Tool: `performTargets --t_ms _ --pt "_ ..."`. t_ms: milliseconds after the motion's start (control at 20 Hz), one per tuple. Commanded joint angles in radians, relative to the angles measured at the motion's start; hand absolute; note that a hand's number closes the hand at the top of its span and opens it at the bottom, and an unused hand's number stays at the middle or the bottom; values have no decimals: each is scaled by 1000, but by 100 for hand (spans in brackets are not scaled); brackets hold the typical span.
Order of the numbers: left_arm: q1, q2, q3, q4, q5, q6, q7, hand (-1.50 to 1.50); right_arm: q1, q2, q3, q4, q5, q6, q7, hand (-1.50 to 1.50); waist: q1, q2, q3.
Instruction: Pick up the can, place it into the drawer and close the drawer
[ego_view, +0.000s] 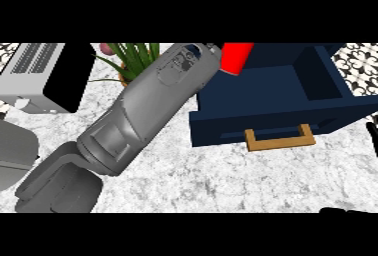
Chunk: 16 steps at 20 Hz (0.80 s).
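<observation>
A red can (236, 57) shows at the view's top edge, tilted, over the back left corner of the open navy drawer (258, 100). The drawer has a wooden handle (279, 138) on its front and looks empty inside. My left forearm runs from the lower left up to the can. Only the wrist end of the left hand (193, 50) shows, right beside the can, and the rest is cut off. At the right edge only dark slivers of my right hand (372, 134) show, pointing upright and apart from the drawer.
A grey appliance with a black side (44, 75) stands at the back left. A potted plant with green leaves (134, 56) is behind my left forearm. A grey rounded object (15, 150) sits at the left edge. The marble counter (221, 180) lies in front of the drawer.
</observation>
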Motion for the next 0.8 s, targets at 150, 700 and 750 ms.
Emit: performTargets --t_ms 150,700,750 --pt "26 0 -53 56 40 -4 -61 150 -33 8 12 47 27 -12 -32 -150 -8 6 0" --pt "53 0 -138 81 66 111 -98 -150 -72 -32 -1 17 -14 3 29 -150 -44 11 0" --pt "53 0 -155 51 86 117 -50 -150 -80 -15 32 40 25 -6 17 -150 -37 8 0"
